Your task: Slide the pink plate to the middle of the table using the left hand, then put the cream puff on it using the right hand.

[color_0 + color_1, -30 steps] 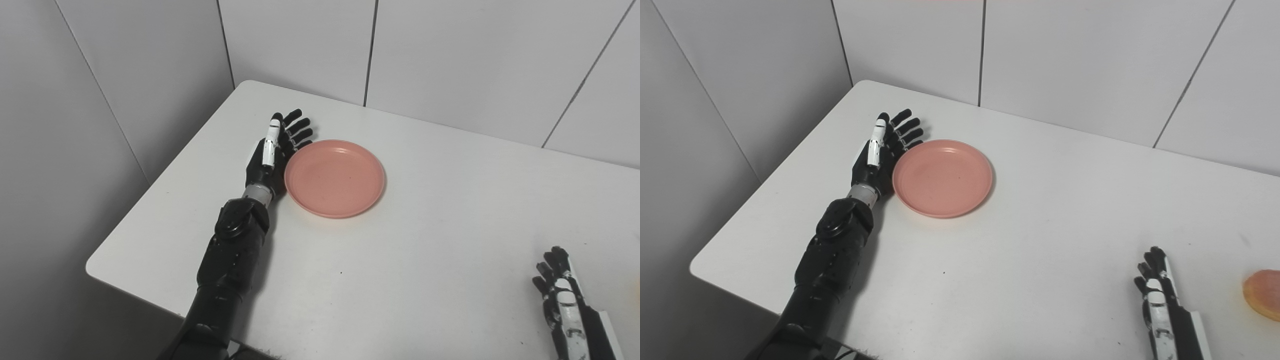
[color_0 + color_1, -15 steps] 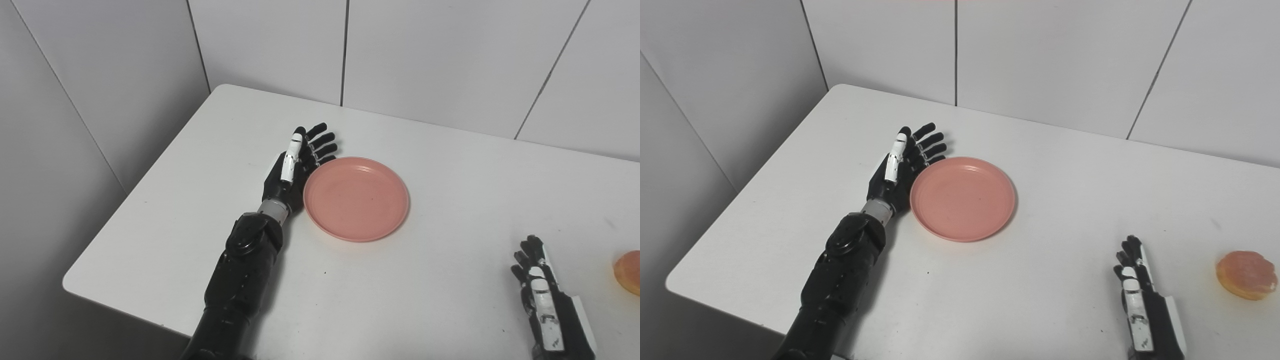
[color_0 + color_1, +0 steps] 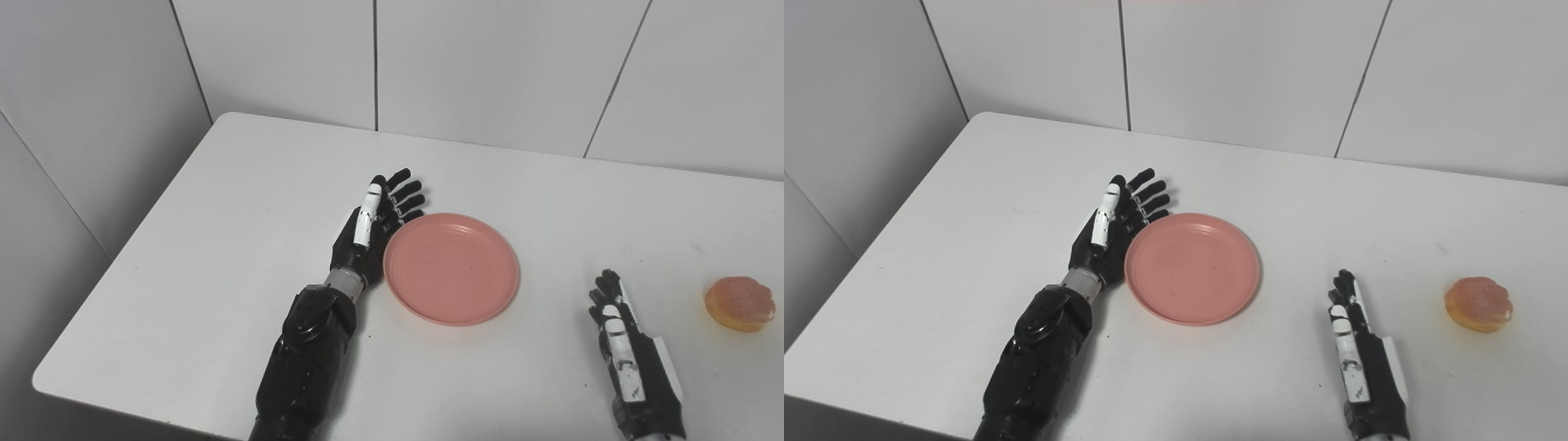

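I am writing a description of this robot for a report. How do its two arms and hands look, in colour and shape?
Both arms are glossy black with bulky, rounded shells. The left hand is black with one white finger panel and a silver-grey wrist ring. The right hand is black with white panels along its back and side. No loose cables show.

Both arms are glossy black with rounded, segmented shells. The left robot hand has black fingers, a white panel along its upper edge and a silver-grey ring at the wrist. The right robot hand is black too, with white panels along its back and outer edge.
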